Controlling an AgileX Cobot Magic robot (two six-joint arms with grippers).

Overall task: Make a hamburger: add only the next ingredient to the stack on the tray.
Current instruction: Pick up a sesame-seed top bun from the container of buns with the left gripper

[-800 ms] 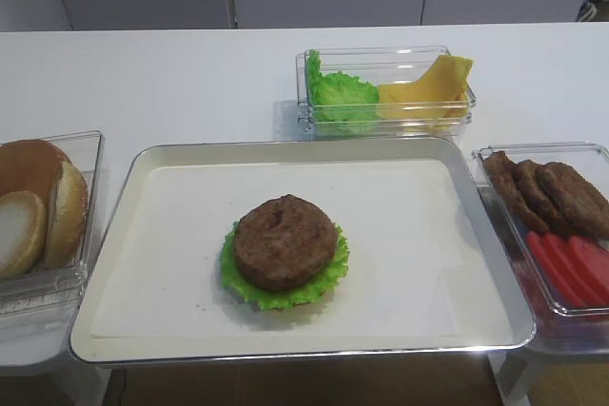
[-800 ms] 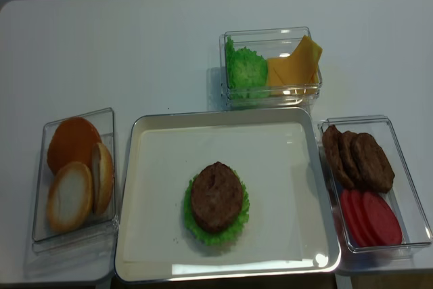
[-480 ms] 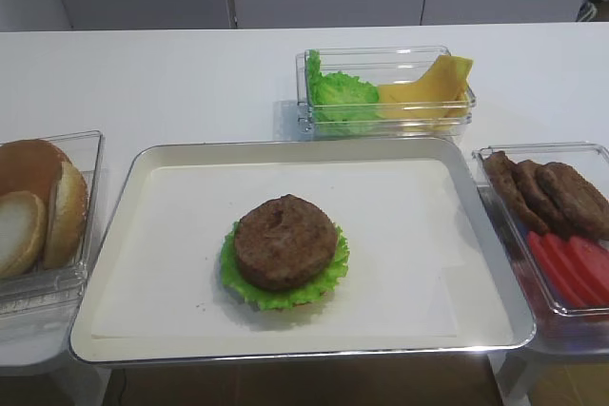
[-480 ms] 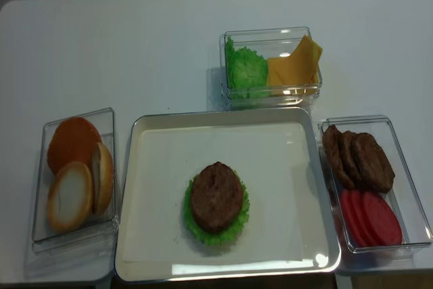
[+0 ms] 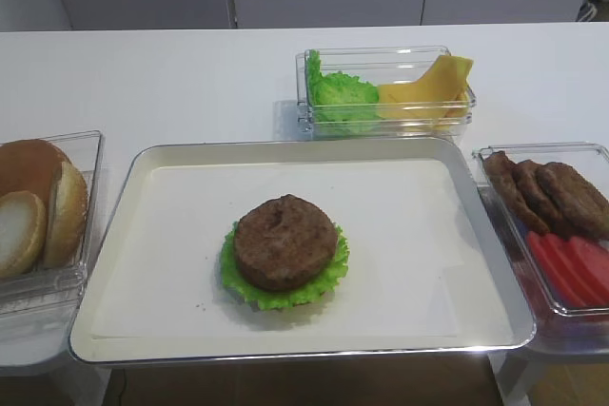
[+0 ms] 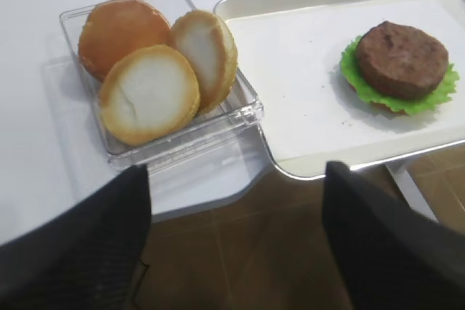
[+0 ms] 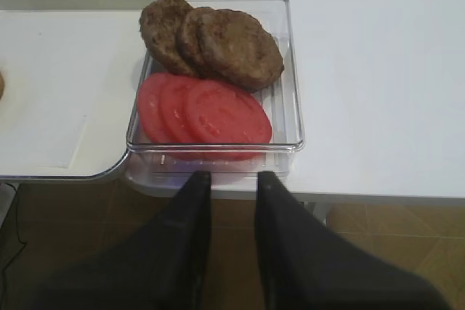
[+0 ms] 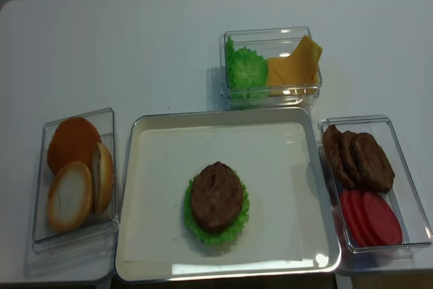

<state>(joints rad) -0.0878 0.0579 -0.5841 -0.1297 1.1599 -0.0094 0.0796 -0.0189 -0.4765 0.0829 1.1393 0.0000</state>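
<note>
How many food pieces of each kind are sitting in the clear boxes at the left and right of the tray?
Round golden-brown bun halves in the left clear plastic box: 3
Loose dark brown meat patties in the right clear plastic box: 3
Round red tomato slices, same box: 3
Total: 9

change record, both overhead views: no difference can be made out. stack (image 5: 285, 246), tray (image 5: 162, 235), bun box (image 5: 91, 154), lettuce and cheese box (image 5: 381, 50), patty and tomato box (image 5: 538, 147): each matches its earlier position, with nothing added, removed or shifted. wrist views: no earlier picture to compare, so change there cannot be told.
</note>
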